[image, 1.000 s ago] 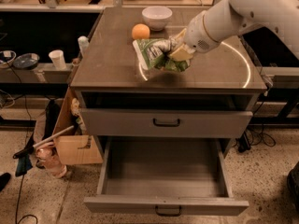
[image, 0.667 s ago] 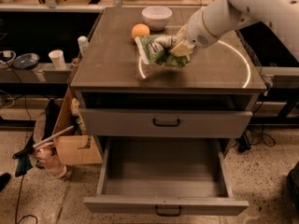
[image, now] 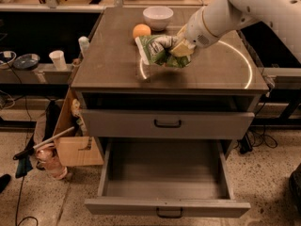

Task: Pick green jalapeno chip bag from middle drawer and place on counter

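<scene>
The crinkled green jalapeno chip bag [image: 155, 49] (shiny foil, green-and-white) is being released by the gripper [image: 178, 48] over the smooth grey-brown counter [image: 110, 62].

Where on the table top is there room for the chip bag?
The counter is bare along its left edge and at the front right, beside the tool letting go of the green jalapeno chip bag. Crowded at the back: bowl, orange.

Gripper [image: 181, 48] over centre of grey-brown counter [image: 113, 65], letting go of crinkled green chip bag [image: 157, 48]. Round orange fruit [image: 141, 31], white bowl [image: 158, 17] close behind. Open passage along counter's left side.
</scene>
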